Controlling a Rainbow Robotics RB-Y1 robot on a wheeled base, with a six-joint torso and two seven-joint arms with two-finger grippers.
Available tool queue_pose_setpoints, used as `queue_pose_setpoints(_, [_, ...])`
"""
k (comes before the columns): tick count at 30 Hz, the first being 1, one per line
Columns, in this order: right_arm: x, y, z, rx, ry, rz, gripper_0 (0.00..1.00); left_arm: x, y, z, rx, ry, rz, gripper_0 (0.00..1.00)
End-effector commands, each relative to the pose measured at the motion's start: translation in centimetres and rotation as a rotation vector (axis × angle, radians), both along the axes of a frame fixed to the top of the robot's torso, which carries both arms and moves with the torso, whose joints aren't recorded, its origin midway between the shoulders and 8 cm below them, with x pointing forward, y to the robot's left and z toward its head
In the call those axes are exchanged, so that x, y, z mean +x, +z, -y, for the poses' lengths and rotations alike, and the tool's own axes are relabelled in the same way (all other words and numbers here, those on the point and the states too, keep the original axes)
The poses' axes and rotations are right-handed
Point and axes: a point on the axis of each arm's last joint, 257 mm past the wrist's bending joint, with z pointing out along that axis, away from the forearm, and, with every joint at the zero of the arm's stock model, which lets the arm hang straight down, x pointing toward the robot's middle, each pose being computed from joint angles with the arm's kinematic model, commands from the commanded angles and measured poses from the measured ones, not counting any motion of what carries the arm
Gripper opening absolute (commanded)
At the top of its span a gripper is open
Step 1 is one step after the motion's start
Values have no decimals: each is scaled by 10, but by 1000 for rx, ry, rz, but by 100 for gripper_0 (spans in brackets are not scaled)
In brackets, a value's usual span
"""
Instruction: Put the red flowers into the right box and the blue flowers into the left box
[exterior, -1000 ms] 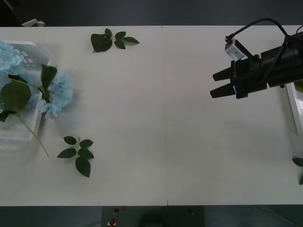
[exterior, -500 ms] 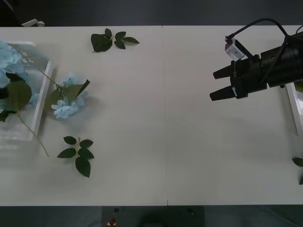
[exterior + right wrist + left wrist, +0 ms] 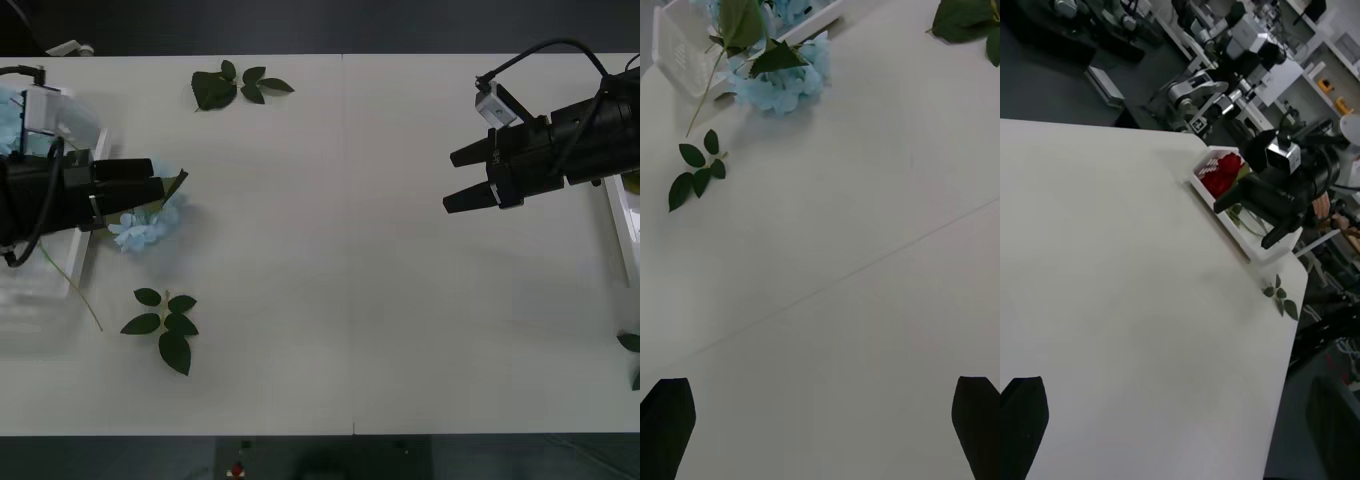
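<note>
White table (image 3: 340,250) carries the left box (image 3: 75,262) at its left edge, the right box (image 3: 1251,251) holding red flowers (image 3: 1220,174) opposite. Both grippers, left (image 3: 160,176) and right (image 3: 462,177), hover with fingers apart. One blue flower (image 3: 140,226) lies just beside the left box, stem angled back over its rim.

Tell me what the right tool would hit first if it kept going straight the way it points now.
Most likely the table top. The right tool, open, points across bare table toward the robot's left. Much farther off to that side are the blue flower beside the left box and the left tool; the right tool's exact height above the table, and so where its line would meet it, is unclear.
</note>
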Motion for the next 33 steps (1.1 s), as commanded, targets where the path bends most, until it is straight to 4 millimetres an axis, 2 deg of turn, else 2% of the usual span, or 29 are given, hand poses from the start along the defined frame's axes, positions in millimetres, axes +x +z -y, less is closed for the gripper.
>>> queue_pose_setpoints(1, [10,27,11,-8,-17,45,100,1,2,11,90,-9,37,100])
queue_pose_setpoints(6, [10,27,11,-8,-17,45,100,-2,-19,29,153,-8,21,100])
queue_pose_setpoints(9, [10,27,11,-8,-17,45,100,4,-22,36,166,27,32,100])
queue_pose_setpoints(18, [10,27,11,-8,-17,45,100,25,-22,51,190,76,66,100])
queue_pose_setpoints(33, [10,27,11,-8,-17,45,100,24,-23,58,179,68,67,100])
